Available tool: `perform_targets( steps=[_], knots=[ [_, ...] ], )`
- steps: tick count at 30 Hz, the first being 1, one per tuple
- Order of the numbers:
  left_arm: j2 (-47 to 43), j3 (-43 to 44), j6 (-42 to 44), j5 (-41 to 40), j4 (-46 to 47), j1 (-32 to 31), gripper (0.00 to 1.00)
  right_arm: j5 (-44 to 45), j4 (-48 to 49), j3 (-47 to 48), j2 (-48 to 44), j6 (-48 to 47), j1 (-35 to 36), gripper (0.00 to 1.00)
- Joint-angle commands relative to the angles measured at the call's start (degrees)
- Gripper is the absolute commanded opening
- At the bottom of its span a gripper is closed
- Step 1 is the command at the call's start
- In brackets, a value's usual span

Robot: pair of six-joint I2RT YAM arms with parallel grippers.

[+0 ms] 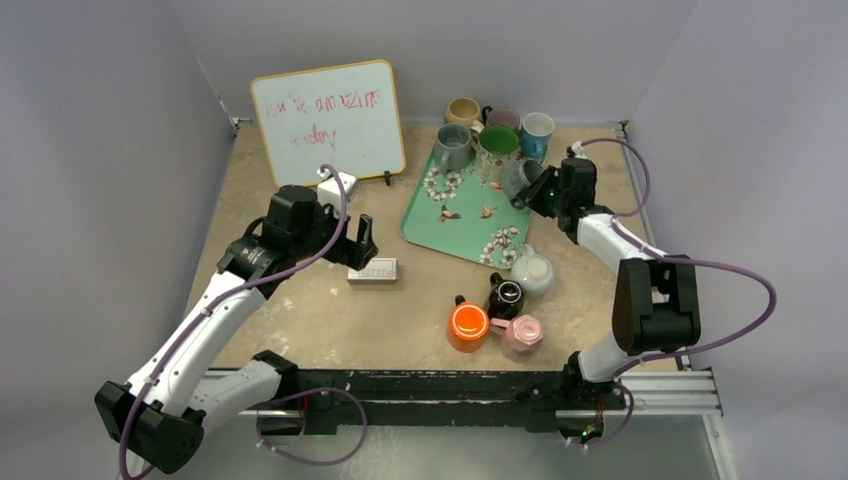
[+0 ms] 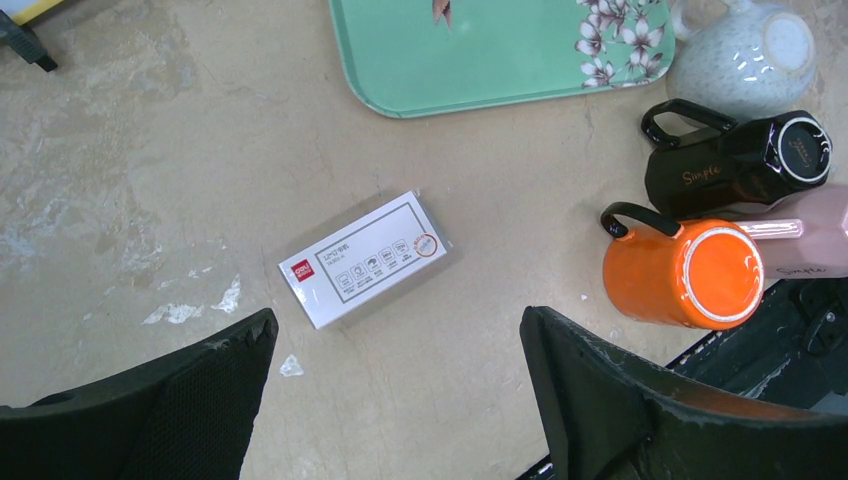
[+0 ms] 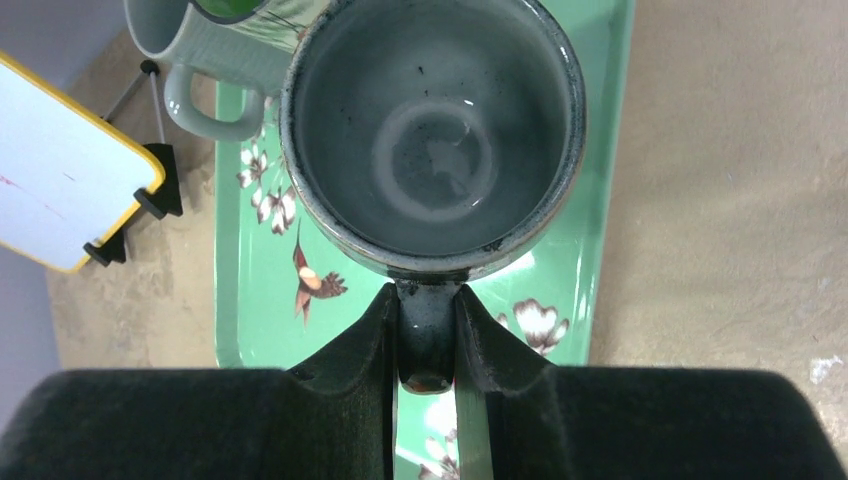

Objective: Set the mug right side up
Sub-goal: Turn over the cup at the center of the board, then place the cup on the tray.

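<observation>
My right gripper [image 3: 427,340] is shut on the handle of a dark grey mug [image 3: 432,130], whose open mouth faces the wrist camera, above the green floral tray [image 3: 590,230]. In the top view this mug [image 1: 519,176] hangs tilted over the tray's right part, at the right gripper [image 1: 541,192]. My left gripper [image 2: 398,345] is open and empty above bare table, near a white box [image 2: 365,258]. An orange mug [image 2: 685,275], a black mug [image 2: 735,165], a pink mug [image 2: 815,235] and a pale speckled mug [image 2: 745,55] stand upside down at the table's front.
Several upright mugs [image 1: 492,132] stand at the tray's far end [image 1: 425,165]. A whiteboard [image 1: 328,122] leans at the back left. The white box [image 1: 372,270] lies left of the tray. The upside-down mugs [image 1: 500,310] cluster near the front edge rail [image 1: 450,385].
</observation>
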Motion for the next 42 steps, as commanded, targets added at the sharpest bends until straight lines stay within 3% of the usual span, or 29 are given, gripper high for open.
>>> perform_targets(
  steps=[1,16,24,36,42],
  knots=[
    [-1.56,0.24,0.82,-0.07,1.23,0.23,0.91,6.82,4.43,5.55,-1.61,-3.79,2.72,0.00],
    [-1.47,0.20,0.41,0.30,1.18,0.23,0.91,16.84,-0.35,8.43,-1.19,-8.71,4.58,0.00],
    [-1.64,-0.05,0.25,0.37,1.09,0.23,0.91,19.14,0.86,12.02,4.10,-9.89,5.34,0.00],
    [-2.11,0.02,0.21,1.11,1.09,0.23,0.91,27.47,-4.80,22.15,11.54,-15.93,8.73,0.00],
    [-1.98,-0.04,0.12,1.23,1.12,0.23,0.91,26.66,-4.84,23.39,13.92,-15.87,10.13,0.00]
  ],
)
